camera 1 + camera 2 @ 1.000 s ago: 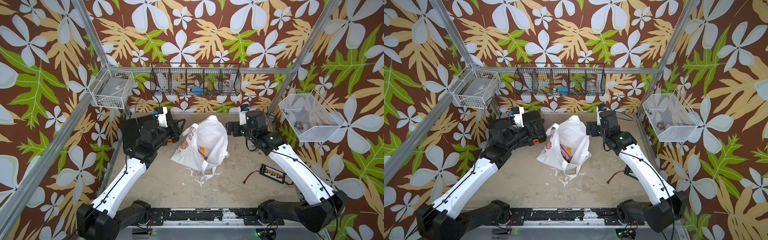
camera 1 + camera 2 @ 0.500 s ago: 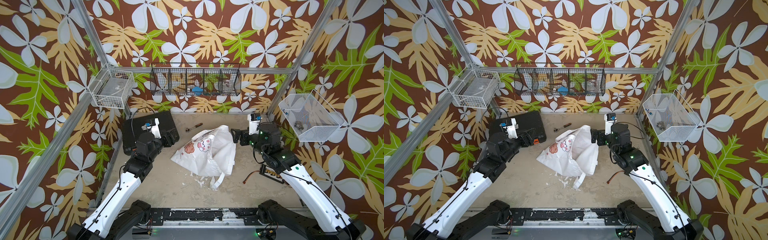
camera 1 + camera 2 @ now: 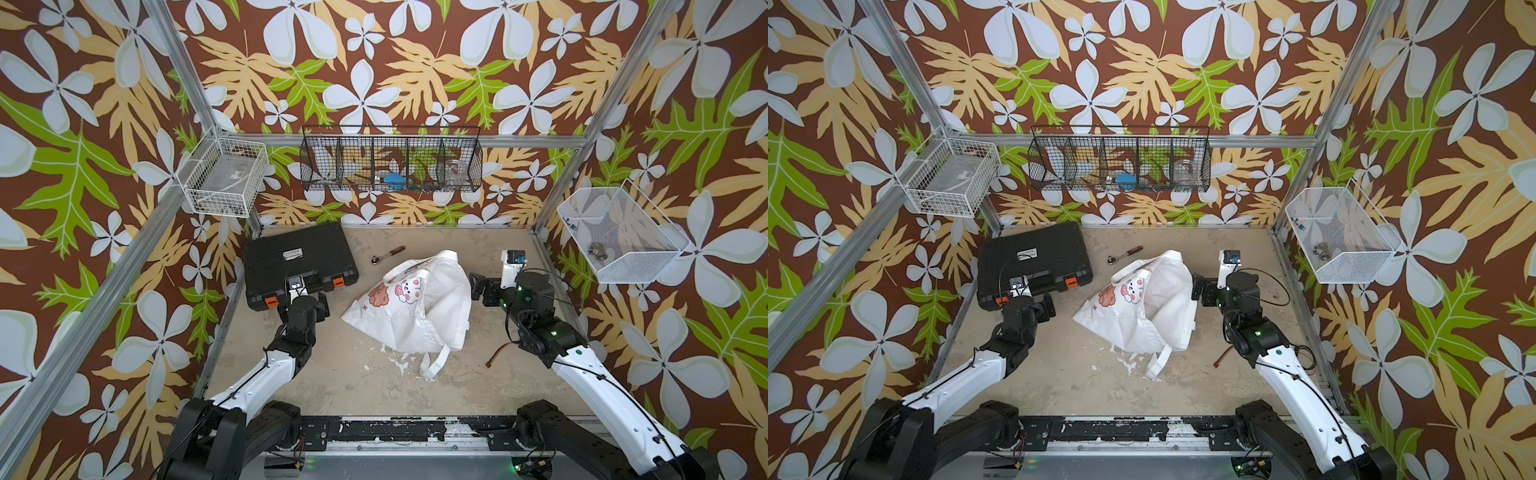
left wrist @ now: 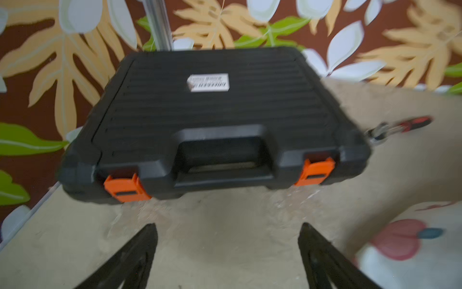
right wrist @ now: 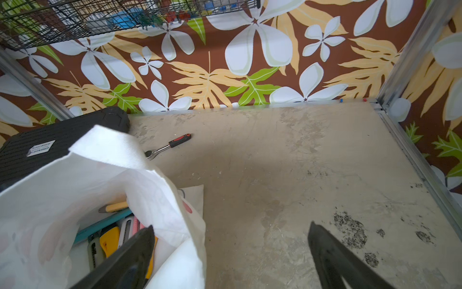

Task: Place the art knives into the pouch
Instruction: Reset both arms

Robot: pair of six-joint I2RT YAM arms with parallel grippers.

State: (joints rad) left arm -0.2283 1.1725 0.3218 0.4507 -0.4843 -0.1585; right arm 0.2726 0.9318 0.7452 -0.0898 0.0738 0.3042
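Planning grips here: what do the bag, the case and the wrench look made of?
Bag: white woven cloth, matte, creased and slumped. Case: black hard plastic, ribbed, dull sheen. Wrench: shiny metal shaft, red-and-black handle, probably rubber or plastic.

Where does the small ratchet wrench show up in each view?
In a top view: ratchet wrench on the tabletop between black case and pouch.
In a top view: ratchet wrench likewise, behind the pouch.
Left wrist: blurred, beside the case's corner.
Right wrist: just past the pouch's rim.
Shared landmark: the black case, in all four.
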